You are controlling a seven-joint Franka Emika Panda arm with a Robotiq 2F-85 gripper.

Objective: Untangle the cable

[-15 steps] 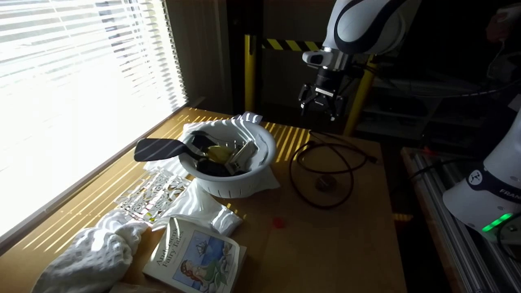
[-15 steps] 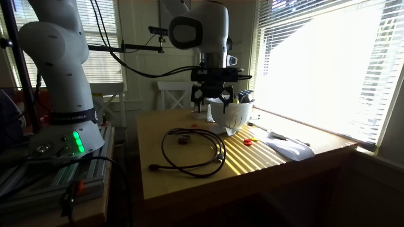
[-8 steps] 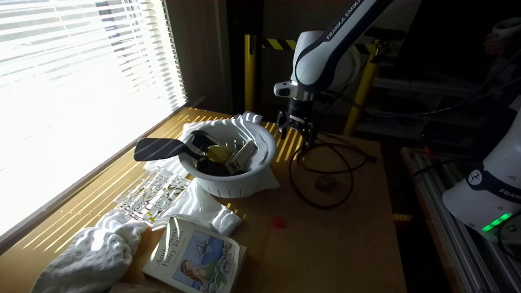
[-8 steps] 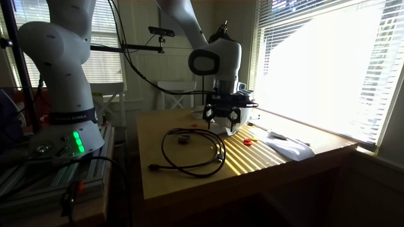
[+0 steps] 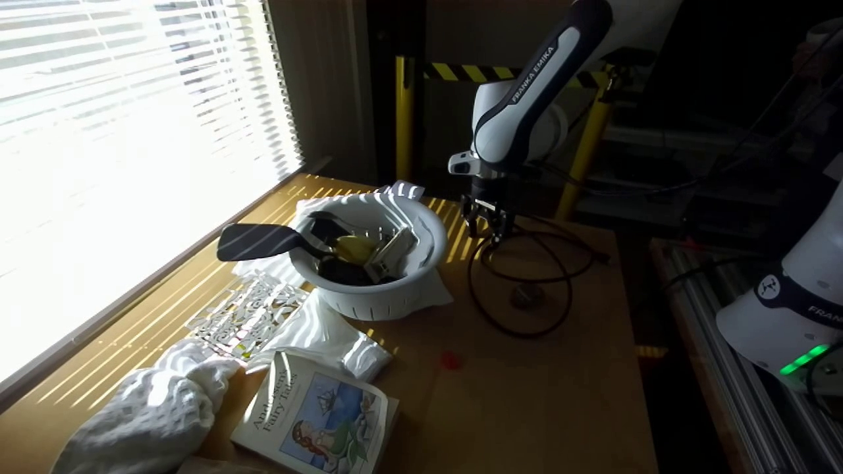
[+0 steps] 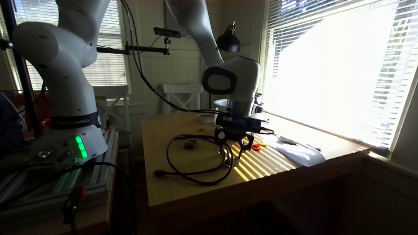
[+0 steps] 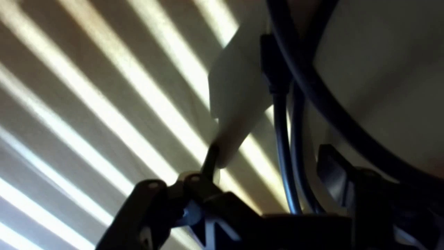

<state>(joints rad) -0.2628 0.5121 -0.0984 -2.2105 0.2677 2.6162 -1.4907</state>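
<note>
The black cable (image 6: 209, 183) lies in overlapping loops on the table, seen in both exterior views. One plug (image 6: 159, 173) points off toward the robot base. My gripper (image 6: 230, 155) reaches down over the loop's side, close to the tabletop. In the wrist view, two cable strands (image 7: 285, 156) run between the spread jaws of the gripper (image 7: 269, 156), nearer the right-hand finger and apart from both fingers. A connector end (image 7: 275, 64) shows just beyond them. A thicker-looking strand (image 7: 333, 107) passes outside the right-hand finger (image 7: 334, 173).
A white colander (image 5: 369, 304) holding a spatula and other items stands beside the cable. A small round object (image 6: 190, 144) sits inside the loop. Red and yellow pieces (image 6: 256, 147) and a sheet with a knife-like tool (image 6: 303, 156) lie near the window. A book (image 5: 316, 421) is farther along.
My gripper has come down from above the table to the cable, and its jaws have narrowed somewhat. The cable loop has shifted very slightly.
</note>
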